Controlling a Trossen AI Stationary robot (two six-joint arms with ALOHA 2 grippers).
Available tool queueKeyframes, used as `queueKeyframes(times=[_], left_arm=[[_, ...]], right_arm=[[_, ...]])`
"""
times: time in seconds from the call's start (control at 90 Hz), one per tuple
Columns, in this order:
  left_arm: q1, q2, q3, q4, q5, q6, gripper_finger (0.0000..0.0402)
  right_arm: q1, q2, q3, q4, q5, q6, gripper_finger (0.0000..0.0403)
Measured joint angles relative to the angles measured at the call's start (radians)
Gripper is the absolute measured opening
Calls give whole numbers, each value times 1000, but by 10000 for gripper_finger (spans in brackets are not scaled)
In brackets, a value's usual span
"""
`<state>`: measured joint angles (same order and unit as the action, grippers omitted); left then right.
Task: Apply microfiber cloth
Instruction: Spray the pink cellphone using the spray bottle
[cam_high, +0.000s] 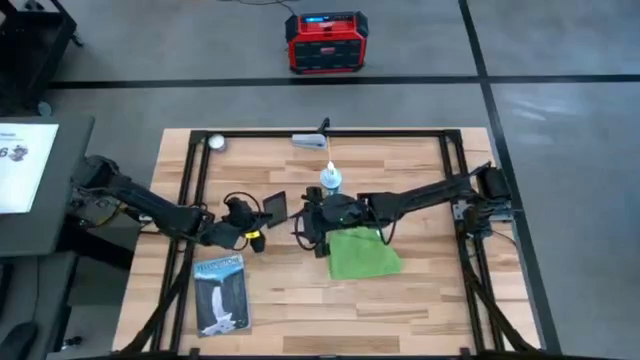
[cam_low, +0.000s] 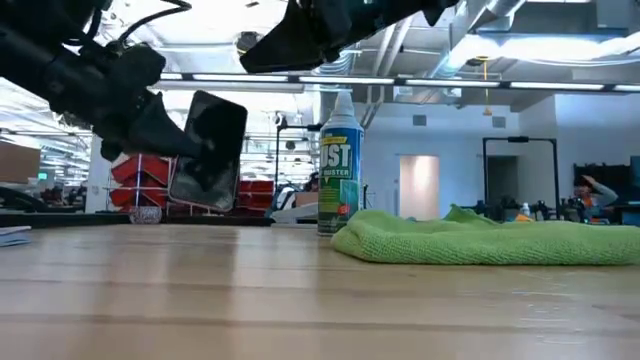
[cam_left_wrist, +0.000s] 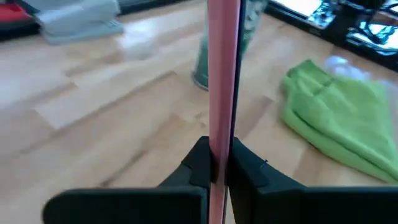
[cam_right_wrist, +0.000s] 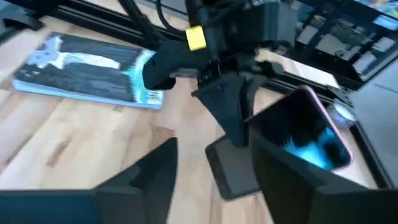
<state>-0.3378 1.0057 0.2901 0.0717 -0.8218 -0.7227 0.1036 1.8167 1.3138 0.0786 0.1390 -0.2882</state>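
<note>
The green microfiber cloth (cam_high: 363, 252) lies rumpled on the wooden table, right of centre, and no gripper touches it (cam_low: 480, 240). My left gripper (cam_high: 258, 212) is shut on a pink-edged phone (cam_low: 208, 150) with a dark screen, held above the table left of centre. My right gripper (cam_right_wrist: 211, 186) hovers open above the table between the phone and the cloth's far left corner, and has nothing between its fingers. In its wrist view the phone (cam_right_wrist: 305, 130) and the left gripper stand just ahead of it. My left gripper pinches the phone between its two fingers, one on each flat face, near one end (cam_left_wrist: 219, 155). The fingers slant down from the table's left. The phone is lifted clear of the table, on edge and tilted, reaching out past the fingertips.
A dust spray can (cam_high: 330, 182) stands just beyond the cloth. A blue-grey booklet (cam_high: 222, 292) lies at the near left. A grey object (cam_high: 310, 140) and a small white tub (cam_high: 217, 142) sit at the far edge. Black frame rails (cam_high: 190, 200) run along the table's sides.
</note>
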Motion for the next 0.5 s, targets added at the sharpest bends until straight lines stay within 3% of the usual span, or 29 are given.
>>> queueKeyframes(times=[0.122,0.233,0.344,0.5], left_arm=[[34,-22,0,-38,-37,18,3],[75,-21,0,-34,-47,83,3],[129,-22,0,-28,-49,135,3],[186,-56,1,-3,-49,239,3]], right_arm=[[8,-27,30,-80,61,1,261],[25,-56,77,-188,144,-1,255],[44,-106,92,-251,216,-26,210],[63,-189,91,-361,293,-23,102]])
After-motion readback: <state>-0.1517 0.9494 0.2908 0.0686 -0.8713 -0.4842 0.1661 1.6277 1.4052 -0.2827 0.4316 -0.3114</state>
